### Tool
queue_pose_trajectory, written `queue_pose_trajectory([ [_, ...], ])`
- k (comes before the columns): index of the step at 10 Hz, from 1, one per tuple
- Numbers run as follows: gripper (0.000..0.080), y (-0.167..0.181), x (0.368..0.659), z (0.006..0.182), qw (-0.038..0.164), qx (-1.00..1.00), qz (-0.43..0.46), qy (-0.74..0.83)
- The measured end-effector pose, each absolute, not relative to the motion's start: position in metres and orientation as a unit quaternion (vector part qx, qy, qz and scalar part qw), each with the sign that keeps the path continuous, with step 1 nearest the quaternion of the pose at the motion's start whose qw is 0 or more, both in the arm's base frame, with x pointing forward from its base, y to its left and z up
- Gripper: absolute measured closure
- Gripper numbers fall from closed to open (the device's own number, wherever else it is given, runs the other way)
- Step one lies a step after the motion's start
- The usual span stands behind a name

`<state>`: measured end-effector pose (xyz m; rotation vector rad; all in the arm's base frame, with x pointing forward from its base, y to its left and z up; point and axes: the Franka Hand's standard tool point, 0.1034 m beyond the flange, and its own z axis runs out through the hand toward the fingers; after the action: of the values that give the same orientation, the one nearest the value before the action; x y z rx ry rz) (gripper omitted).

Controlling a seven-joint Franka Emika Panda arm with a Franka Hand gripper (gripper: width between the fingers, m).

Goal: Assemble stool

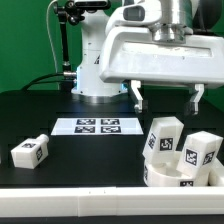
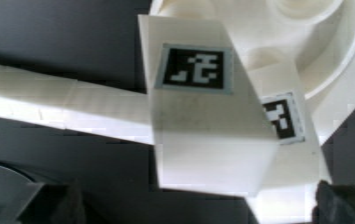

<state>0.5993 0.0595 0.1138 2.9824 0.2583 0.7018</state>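
White plastic stool parts beneath a spread pincer
Pincer: jaws wide apart, gripping nothing, hanging above the black counter. Directly under it: first leg and second leg, both standing on the round seat, tags outward. Farther off, toward the exterior view's left of the pincer: marker board; beyond it, third leg, loose on the counter.
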Motion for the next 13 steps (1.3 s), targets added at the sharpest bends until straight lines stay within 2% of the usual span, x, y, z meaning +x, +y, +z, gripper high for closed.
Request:
queue_pose_trajectory([
  [4,0.015,0.056,0.6,0.112,0.029,0.975,0.207,0.079],
  [6,0.015,0.056,0.592,0.107,0.009,0.991,0.11,0.071],
  [8,0.015,0.063,0.593,0.112,-0.007,0.997,0.029,0.072],
  [11,0.015,0.065,0.598,0.113,-0.008,0.996,0.02,0.084],
  [13,0.015,0.055,0.593,0.1,0.003,0.98,0.033,0.194],
])
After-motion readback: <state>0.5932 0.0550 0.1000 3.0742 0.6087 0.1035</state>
